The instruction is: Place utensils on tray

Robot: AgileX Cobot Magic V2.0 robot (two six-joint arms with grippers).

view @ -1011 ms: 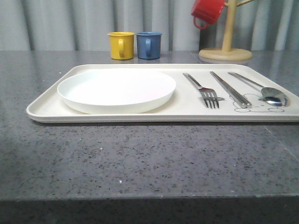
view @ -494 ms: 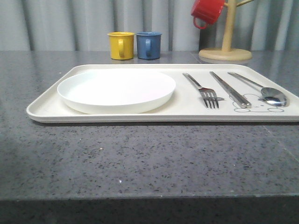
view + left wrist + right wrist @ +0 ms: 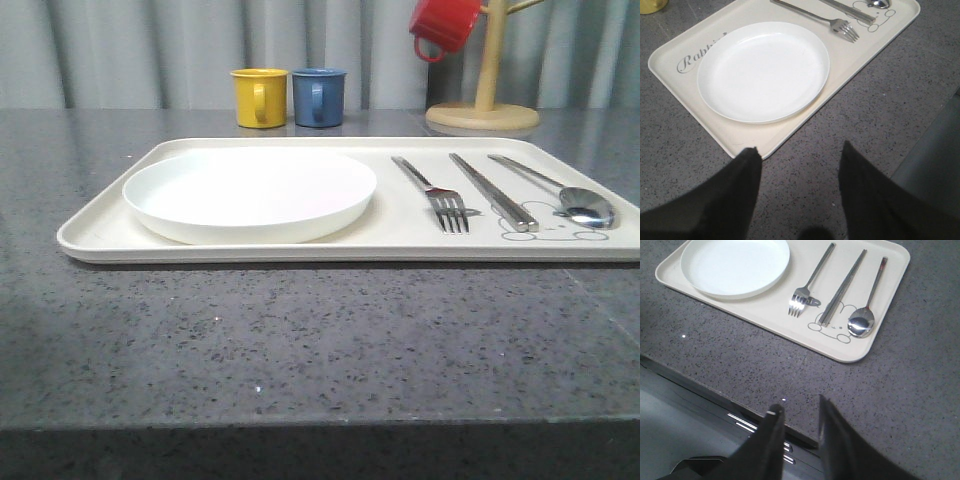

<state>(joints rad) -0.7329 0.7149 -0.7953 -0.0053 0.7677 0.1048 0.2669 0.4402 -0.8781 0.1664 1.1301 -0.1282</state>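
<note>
Grey speckled stone worktop (image 3: 300, 350) before a pale curtain; at the back stand a yellow mug (image 3: 259, 97) and a blue mug (image 3: 318, 96), with a red mug (image 3: 444, 24) hung on a wooden mug tree (image 3: 484, 100). Front view: the tray (image 3: 110, 232) carries the plate (image 3: 250, 193) on its left half, and the fork (image 3: 435, 193), flat knife-like piece (image 3: 492, 191) and spoon (image 3: 560, 192) lie side by side, apart, on its right half. All pieces sit inside the rim, so placement looks complete; the sound move now is judged to be keeping both arms clear of the tray and not nudging it. Left wrist view: left end effector (image 3: 797, 165) empty, fingers spread wide, over bare worktop just off the tray's near edge. The plate covers part of the "Rabbit" lettering (image 3: 695, 56). Right wrist view: right end effector (image 3: 799, 415) empty, fingers set narrowly apart, above the worktop's front edge, well apart from the tray. The knife-like piece crosses the rabbit drawing (image 3: 832, 330); the spoon bowl lies just beside it.
</note>
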